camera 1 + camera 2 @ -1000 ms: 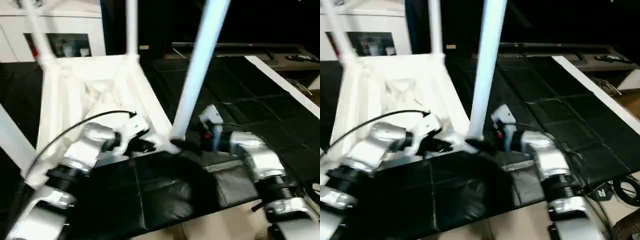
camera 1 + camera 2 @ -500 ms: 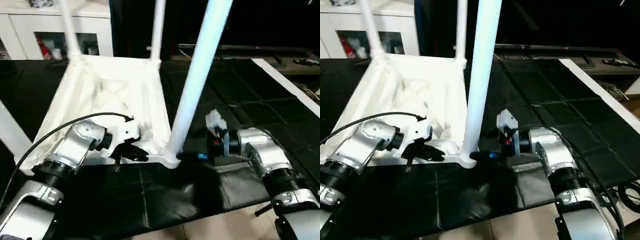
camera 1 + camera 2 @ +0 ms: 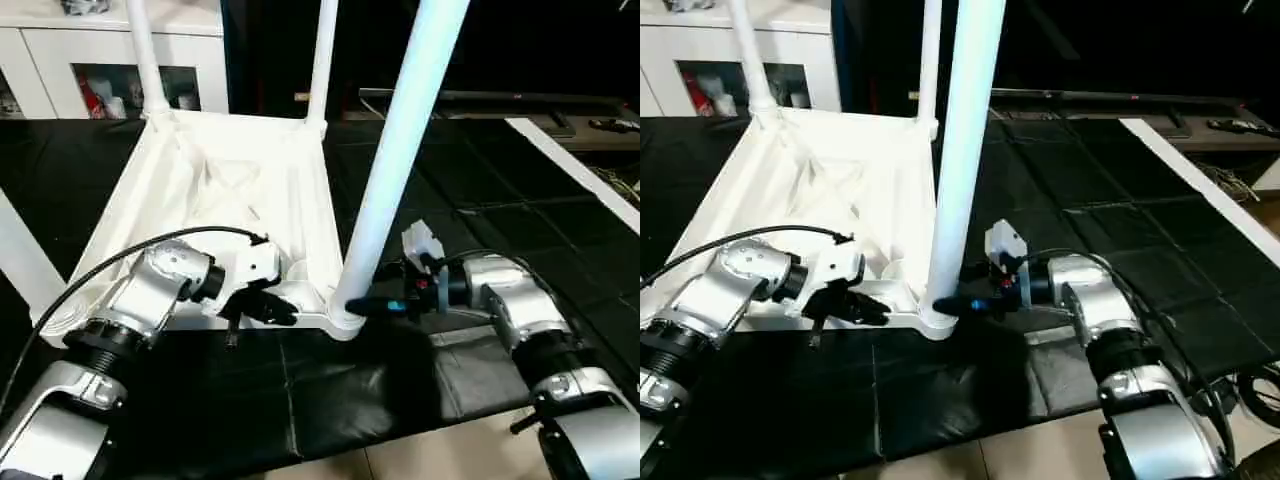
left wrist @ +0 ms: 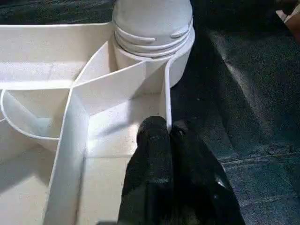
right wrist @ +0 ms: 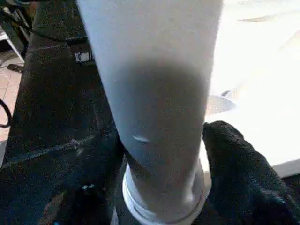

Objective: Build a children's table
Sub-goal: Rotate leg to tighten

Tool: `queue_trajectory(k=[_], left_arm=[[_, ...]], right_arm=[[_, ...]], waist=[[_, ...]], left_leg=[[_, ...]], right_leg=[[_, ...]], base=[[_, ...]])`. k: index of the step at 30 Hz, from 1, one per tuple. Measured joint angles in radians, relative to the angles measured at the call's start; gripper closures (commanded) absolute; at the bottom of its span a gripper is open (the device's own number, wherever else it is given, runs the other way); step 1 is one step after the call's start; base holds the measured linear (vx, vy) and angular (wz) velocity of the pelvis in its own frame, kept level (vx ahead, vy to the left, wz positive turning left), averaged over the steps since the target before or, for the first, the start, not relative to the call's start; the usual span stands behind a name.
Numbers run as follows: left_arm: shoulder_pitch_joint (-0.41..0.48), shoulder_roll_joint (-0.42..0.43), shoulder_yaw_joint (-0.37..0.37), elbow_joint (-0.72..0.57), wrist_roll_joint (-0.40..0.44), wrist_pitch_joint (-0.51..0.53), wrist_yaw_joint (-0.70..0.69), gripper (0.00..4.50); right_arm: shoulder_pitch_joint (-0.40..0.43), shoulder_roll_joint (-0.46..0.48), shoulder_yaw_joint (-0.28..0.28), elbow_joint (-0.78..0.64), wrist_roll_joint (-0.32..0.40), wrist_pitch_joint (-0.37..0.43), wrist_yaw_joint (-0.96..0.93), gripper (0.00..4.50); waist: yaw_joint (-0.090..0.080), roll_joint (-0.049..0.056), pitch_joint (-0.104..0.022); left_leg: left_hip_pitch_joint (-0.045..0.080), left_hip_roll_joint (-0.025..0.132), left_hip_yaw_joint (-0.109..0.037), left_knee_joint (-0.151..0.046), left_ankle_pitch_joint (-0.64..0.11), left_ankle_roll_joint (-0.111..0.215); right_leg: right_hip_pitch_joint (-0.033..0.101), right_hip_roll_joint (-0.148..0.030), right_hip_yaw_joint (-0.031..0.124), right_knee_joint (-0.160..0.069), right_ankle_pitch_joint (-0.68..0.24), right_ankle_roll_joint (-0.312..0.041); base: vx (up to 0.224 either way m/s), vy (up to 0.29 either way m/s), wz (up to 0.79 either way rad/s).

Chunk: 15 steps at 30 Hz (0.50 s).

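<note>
We see the children's table (image 3: pixel 230 190) lying upside down on the black-covered work table (image 3: pixel 330 390), its ribbed underside facing up and legs rising from its corner sockets. At the left, one leg (image 3: pixel 22 262) slants up from the near left corner. Our left gripper (image 3: pixel 268 308) rests at the near edge of the upturned top, its two black fingers (image 4: pixel 161 159) pressed together, pinching the thin upright rim there. Further right, the near right corner socket (image 3: pixel 345 318) holds a tall leg (image 3: pixel 400 150) standing upright. Our right gripper (image 3: pixel 372 302) reaches in at the base of that leg; its fingers (image 5: pixel 234 173) sit on either side of it, but we cannot tell whether they grip it. Behind the table stands a white cabinet (image 3: pixel 60 60).
</note>
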Motion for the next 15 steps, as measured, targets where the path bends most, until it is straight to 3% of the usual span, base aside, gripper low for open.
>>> queue_trajectory(k=[9, 11, 15], left_arm=[[0.000, -0.021, 0.003, 0.000, 0.000, 0.028, 0.023, 4.50], [0.002, -0.053, 0.021, -0.001, 0.004, 0.082, 0.092, 4.50], [0.001, -0.142, 0.072, -0.001, 0.024, 0.220, 0.278, 4.50]], right_arm=[[0.020, 0.004, -0.006, -0.021, 0.002, 0.003, -0.021, 2.53], [0.045, 0.021, -0.024, -0.054, -0.004, 0.027, -0.114, 2.54], [0.053, 0.083, -0.079, -0.089, -0.038, 0.123, -0.387, 2.57]], waist=[[0.003, 0.000, 0.000], [0.001, 0.000, 0.000], [-0.026, -0.001, -0.001]], left_leg=[[0.000, 0.000, 0.000, 0.001, 0.000, 0.000], [0.001, 0.000, 0.000, 0.002, 0.000, 0.000], [0.002, -0.001, -0.001, 0.003, 0.000, 0.000]], right_leg=[[0.001, 0.000, 0.000, 0.000, 0.000, 0.000], [0.001, -0.001, 0.001, 0.002, 0.000, 0.000], [0.005, -0.001, 0.002, 0.001, -0.001, 0.003]], base=[[0.000, 0.000, 0.00], [0.000, 0.000, 0.00], [0.000, 0.000, 0.00]])
